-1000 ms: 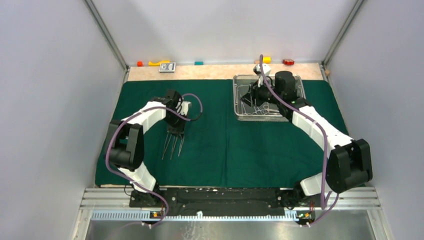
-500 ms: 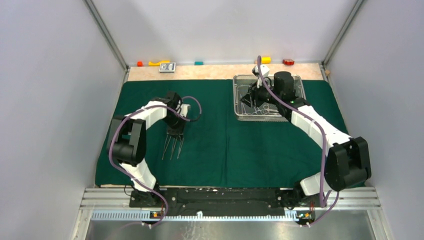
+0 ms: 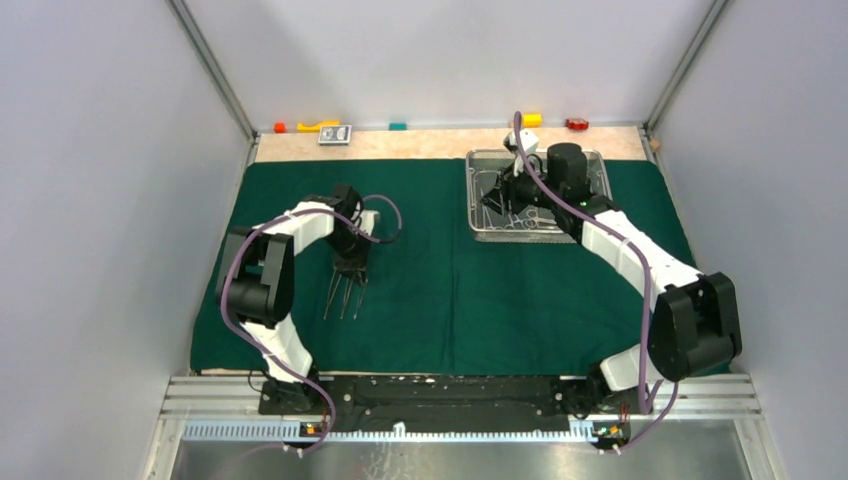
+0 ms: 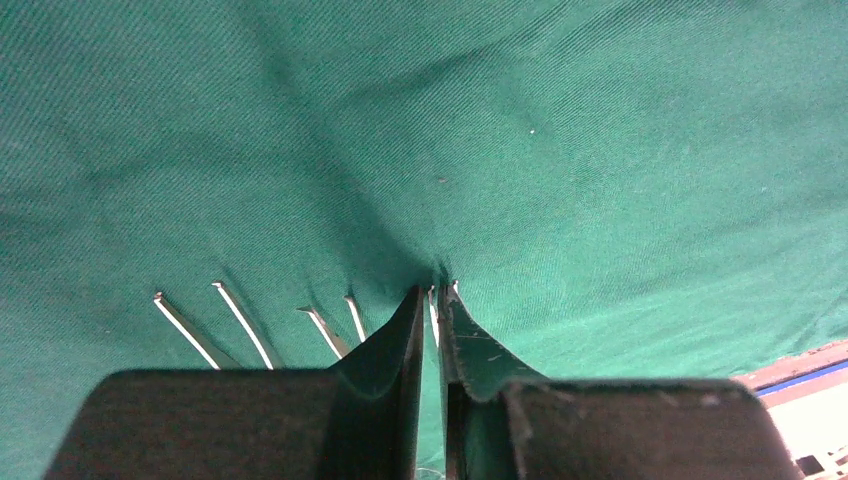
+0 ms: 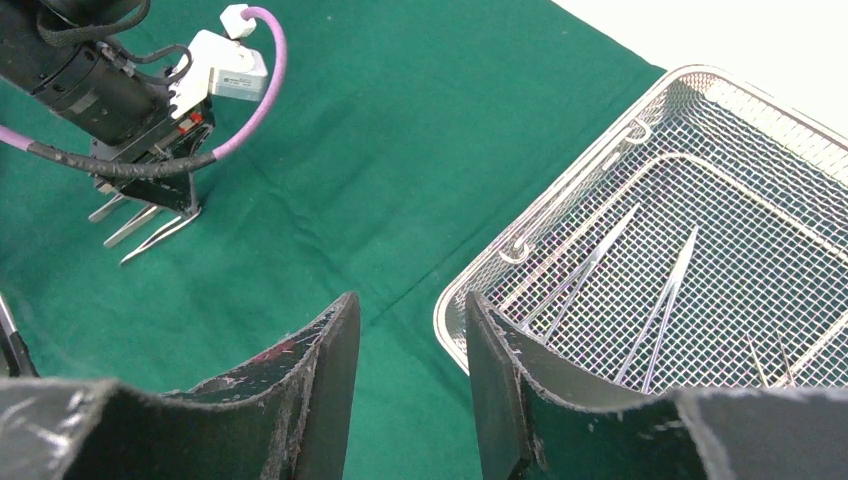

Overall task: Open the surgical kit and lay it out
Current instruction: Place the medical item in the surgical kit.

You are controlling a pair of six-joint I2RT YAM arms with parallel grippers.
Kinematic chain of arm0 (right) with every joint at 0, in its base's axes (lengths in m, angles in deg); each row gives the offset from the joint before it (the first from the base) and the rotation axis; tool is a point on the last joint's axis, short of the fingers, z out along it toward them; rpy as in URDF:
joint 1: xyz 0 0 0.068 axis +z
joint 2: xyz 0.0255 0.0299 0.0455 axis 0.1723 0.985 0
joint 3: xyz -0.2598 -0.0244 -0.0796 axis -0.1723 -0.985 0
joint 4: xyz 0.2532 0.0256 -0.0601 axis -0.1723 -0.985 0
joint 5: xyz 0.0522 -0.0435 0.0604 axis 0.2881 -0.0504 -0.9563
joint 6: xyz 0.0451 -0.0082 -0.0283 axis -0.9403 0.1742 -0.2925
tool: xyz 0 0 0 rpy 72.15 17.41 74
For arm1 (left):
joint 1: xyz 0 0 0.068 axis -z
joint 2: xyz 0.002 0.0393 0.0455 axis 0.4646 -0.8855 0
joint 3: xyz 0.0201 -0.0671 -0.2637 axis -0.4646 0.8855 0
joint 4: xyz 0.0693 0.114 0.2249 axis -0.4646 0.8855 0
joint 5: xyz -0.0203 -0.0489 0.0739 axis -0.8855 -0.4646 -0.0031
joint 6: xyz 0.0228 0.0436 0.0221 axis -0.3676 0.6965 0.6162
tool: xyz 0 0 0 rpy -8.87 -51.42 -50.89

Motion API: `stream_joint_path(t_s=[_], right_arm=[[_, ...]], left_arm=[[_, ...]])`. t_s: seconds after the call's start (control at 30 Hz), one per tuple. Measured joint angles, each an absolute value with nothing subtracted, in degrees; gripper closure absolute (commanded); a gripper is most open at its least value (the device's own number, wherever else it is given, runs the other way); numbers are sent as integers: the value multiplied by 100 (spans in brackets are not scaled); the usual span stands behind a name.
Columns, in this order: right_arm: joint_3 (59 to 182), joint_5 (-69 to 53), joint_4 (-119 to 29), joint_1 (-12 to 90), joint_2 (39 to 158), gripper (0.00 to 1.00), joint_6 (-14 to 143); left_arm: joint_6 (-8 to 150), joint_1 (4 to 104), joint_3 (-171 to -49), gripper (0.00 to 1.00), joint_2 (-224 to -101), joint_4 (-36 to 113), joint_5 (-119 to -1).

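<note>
Pinches the fingers (image 4: 395, 345) of the left gripper (image 4: 430, 292) to a narrow slit around the tips of slim steel tweezers (image 4: 433, 305), down at the dark green cloth (image 4: 600, 150). Shows two further tweezers (image 4: 240, 322) just beside them on the cloth, prongs pointing the same way. Puts all three, from above, in a close fan (image 3: 345, 292) on the left half of the cloth (image 3: 450, 290), directly under the left gripper (image 3: 350, 266).

Spreads the right gripper (image 5: 410, 300) moderately, with nothing between its fingers (image 5: 500, 380), above the rim of the silver wire-mesh tray (image 5: 560, 190). Finds that tray (image 3: 470, 195) on the far right part of the cloth, well apart from the fan of tweezers, the right gripper (image 3: 492, 203) over its left side. Leaves several slim instruments (image 5: 580, 272) flat on the mesh inside, some with fine pointed ends.
</note>
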State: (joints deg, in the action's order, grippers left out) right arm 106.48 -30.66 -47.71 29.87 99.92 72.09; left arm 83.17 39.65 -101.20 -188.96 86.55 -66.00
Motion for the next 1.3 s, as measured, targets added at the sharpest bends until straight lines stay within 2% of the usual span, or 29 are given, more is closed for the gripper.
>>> stream_joint_path(t_s=[0.63,0.77,1.0,1.17,1.3], right_arm=[[10648,-3066,-4811,2982,10025,57,7224],[10648,-3057,-4870,2965,10025,57,7266],[10816,-2572,-5119,2906,10160,50,7473],[11546,-1846,-5661,2755,10803,47,7919],[12130,-1481,-6056,2550,11498,45,8206]], left_arm=[[8319,3965,-10120,78,-18719,8660,-6519],[8323,3965,-10120,73,-18570,8662,-6489],[8483,3965,-10260,53,-18218,8843,-6539],[8664,3965,-10800,34,-17853,8986,-6740],[8798,3965,-10830,21,-17047,8793,-6900]])
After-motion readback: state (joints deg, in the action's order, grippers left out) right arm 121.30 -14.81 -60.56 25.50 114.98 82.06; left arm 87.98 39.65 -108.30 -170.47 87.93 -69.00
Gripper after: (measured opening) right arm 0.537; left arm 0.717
